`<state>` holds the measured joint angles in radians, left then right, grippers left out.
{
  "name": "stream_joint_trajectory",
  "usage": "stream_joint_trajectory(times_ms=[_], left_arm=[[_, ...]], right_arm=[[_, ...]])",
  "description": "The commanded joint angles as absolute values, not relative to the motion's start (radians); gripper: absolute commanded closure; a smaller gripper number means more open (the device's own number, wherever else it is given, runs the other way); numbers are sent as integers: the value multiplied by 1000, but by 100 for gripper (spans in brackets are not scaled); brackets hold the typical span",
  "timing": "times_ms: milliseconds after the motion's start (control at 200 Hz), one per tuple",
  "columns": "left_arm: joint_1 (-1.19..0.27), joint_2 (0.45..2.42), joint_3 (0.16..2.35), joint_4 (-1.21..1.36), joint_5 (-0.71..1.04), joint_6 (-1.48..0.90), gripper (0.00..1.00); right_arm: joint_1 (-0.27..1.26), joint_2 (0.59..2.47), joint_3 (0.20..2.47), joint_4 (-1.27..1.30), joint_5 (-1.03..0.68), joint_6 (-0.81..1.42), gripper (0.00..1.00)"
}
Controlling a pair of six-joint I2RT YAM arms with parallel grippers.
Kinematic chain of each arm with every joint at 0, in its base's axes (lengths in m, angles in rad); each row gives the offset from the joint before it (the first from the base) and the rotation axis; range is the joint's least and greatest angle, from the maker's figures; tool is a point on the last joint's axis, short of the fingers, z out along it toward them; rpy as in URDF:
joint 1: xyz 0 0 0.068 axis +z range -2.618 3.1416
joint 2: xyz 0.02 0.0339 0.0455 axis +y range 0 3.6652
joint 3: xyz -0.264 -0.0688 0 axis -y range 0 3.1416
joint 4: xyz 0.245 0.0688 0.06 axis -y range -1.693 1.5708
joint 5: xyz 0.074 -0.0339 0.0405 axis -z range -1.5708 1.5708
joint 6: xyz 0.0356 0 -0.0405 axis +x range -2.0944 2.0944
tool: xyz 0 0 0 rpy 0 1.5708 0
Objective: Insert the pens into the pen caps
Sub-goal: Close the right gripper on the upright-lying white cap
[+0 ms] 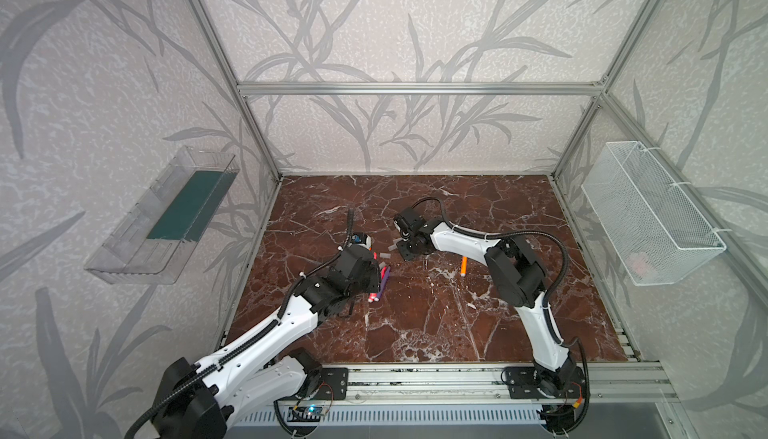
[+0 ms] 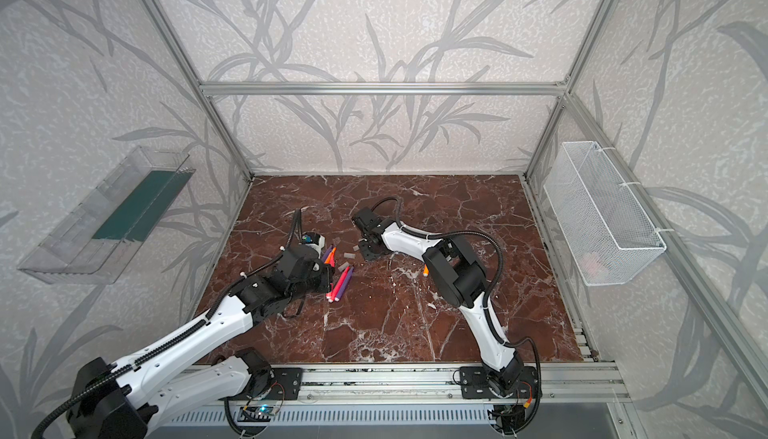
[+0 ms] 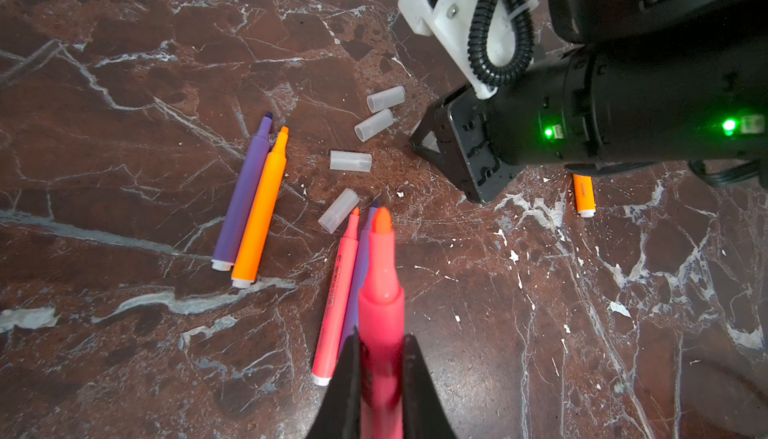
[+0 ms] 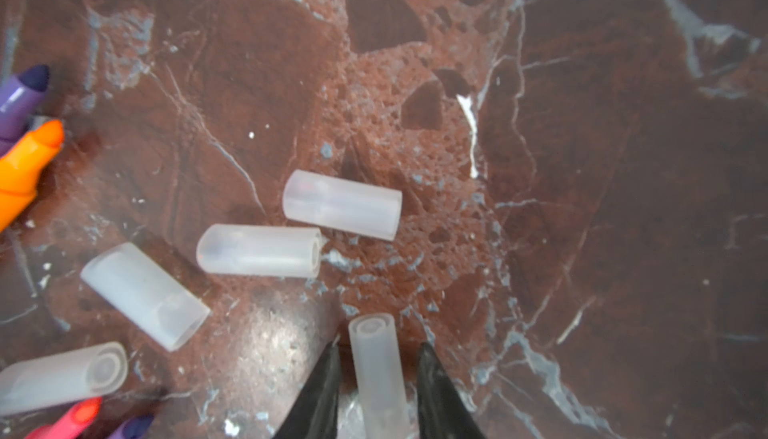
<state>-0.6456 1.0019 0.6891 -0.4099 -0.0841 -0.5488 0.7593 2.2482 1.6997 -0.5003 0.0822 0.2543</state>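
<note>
**Top views:** the left arm reaches over a cluster of pens on the marble surface. The right arm bends across the middle, wrist just beside the loose caps. The wrists sit near each other, prob. so pen & cap can meet w/o much travel. A stray orange pen lies apart, by the right forearm. The tips of both arms are too small or hidden here to judge.

**Left wrist view:** the left tool is clamped on a pink-red pen. It grips the barrel, w/ the bare felt tip pointing away from the wrist, likely so the tip end is free to enter a cap. The held pen sits over a second pink-red pen & a purple pen, both lying on the surface. The nearest cap lies just beside the held tip, not on it. Another purple pen & an orange pen lie side by side, touching, uncapped.

**Right wrist view:** the right tool has its jaws apart, one each side of a single cap. A thin gap shows on both sides, so it is straddling the cap, not pinching it as far as can be seen. That cap's mouth looks open & faces away from the wrist, which suits taking a tip. Four other caps lie loose nearby. No pen in view is capped, so this is prob. the first pairing.
</note>
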Motion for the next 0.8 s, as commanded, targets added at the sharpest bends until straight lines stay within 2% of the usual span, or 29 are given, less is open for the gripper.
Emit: stream_joint_trajectory(times_ms=[0,305,400,675,795], left_arm=[[-642,986,691,-409,-94,-544,100],[-641,983,692,-408,-95,-541,100],[-642,985,691,-408,-95,-540,100],[-641,980,689,-409,-95,-541,100],[-642,982,689,-407,-95,-542,100]], right_arm=[[762,2303,1745,-581,106,262,67],[765,2310,1753,-607,115,267,76],[765,2303,1737,-607,125,275,72],[771,2274,1704,-601,130,285,71],[777,2261,1695,-596,125,286,68]])
